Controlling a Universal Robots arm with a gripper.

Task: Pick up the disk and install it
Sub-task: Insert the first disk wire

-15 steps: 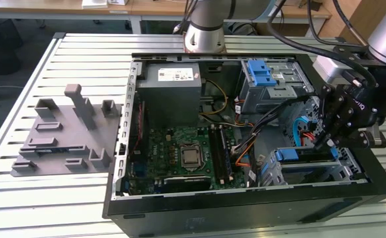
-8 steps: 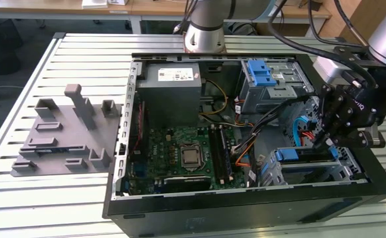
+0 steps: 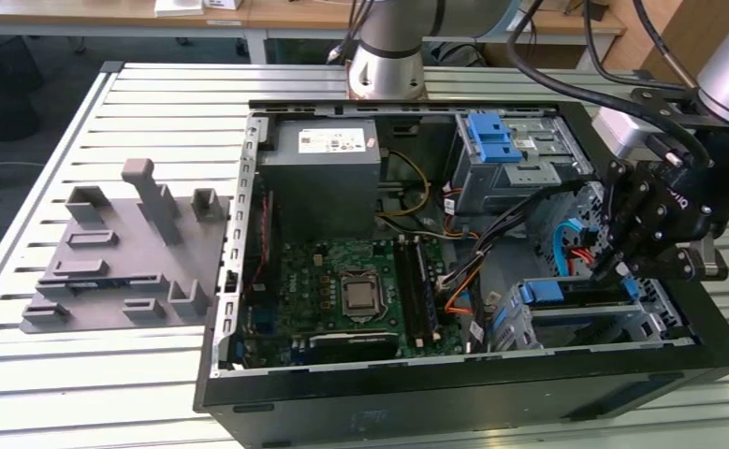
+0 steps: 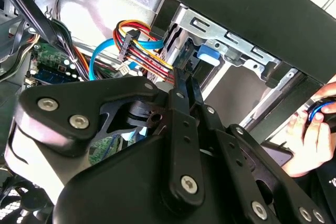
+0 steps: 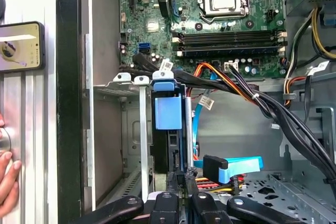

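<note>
The disk (image 3: pixel 574 293) sits edge-up inside the lower drive cage (image 3: pixel 645 323) of the open computer case, at the exterior view's right. Its blue side rail shows on top. In the first wrist view the disk (image 5: pixel 168 116) stands in the cage slot between metal walls. My gripper (image 3: pixel 605 273) hangs just above the cage, almost shut, fingers closed with something thin between them. In the first wrist view the gripper (image 5: pixel 181 176) has its tips at the disk's near end. In the second wrist view the gripper (image 4: pixel 181 80) points at the cage beside a blue tab (image 4: pixel 208 54).
Bundled cables (image 3: pixel 514 224) and a blue data plug (image 5: pixel 231 166) run close beside the cage. The power-supply box (image 3: pixel 327 173), upper bay with blue latch (image 3: pixel 495 140) and motherboard (image 3: pixel 352 290) fill the case. A grey fixture (image 3: pixel 114 253) lies on the table. A person's hand (image 4: pixel 310 129) is beside the case.
</note>
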